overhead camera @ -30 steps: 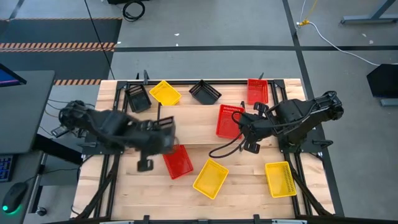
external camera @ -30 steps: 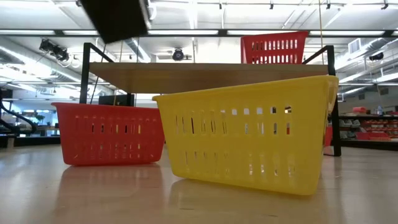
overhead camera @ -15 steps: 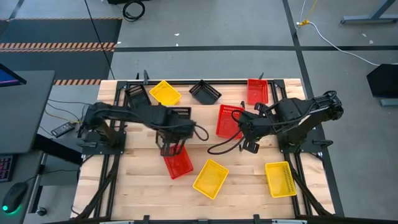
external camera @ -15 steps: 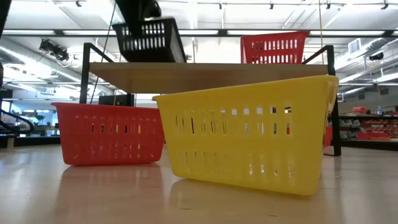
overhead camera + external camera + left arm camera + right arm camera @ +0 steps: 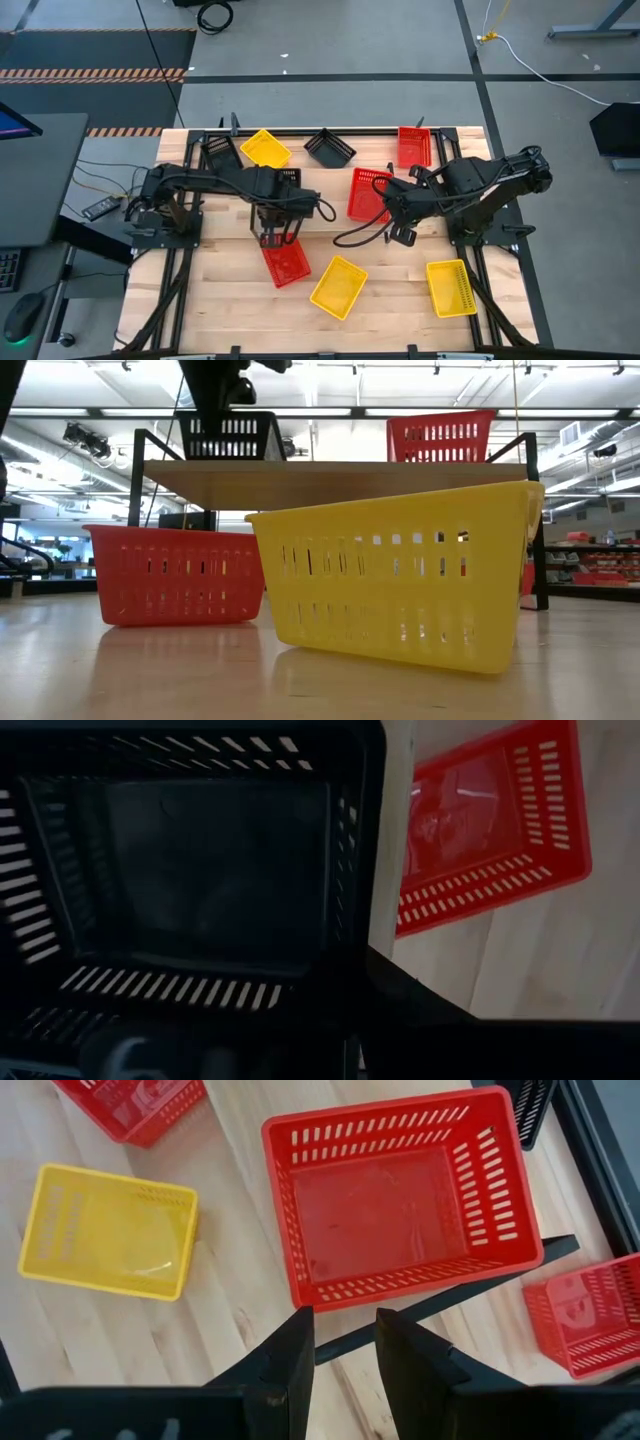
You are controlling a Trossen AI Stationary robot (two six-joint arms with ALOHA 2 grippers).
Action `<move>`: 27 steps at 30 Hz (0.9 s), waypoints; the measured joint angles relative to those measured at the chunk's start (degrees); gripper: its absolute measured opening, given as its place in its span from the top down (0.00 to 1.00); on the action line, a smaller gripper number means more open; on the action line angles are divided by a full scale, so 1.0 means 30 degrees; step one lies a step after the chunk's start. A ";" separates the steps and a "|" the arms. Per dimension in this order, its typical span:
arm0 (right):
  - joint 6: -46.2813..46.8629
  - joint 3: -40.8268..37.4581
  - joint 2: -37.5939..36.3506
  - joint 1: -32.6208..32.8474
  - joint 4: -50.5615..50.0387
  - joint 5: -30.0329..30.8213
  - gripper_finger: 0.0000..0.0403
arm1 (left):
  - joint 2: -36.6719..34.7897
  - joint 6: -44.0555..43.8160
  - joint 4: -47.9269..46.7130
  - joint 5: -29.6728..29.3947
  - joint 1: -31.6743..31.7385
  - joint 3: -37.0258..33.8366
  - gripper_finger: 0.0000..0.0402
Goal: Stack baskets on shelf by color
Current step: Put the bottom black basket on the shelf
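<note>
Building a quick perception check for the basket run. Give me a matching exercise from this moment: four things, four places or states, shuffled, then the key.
Things
1. black basket under the left gripper
2. red basket nearest the right gripper
3. yellow basket closest to the low camera
4. right gripper

Places or states
A. on the tabletop, in front of the shelf
B. open, holding nothing, above the shelf's edge
C. on the shelf's left part, seen from the low view
D. on the shelf's right part, seen from the low view

Pairs: 1-C, 2-D, 3-A, 4-B
</note>
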 joint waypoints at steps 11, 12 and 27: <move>-0.0363 0.0000 0.0000 0.0007 0.0007 0.0007 0.72 | 0.0000 -0.1547 0.0057 0.0646 -0.0109 0.0000 0.75; -0.0371 0.0000 0.0000 0.0007 0.0000 0.0013 0.72 | 0.0000 -0.1568 -0.0028 0.0645 -0.0109 0.0000 0.73; -0.0378 0.0000 0.0000 0.0007 0.0000 0.0008 0.72 | -0.0058 -0.1277 -0.0324 0.0515 -0.0330 0.0000 0.67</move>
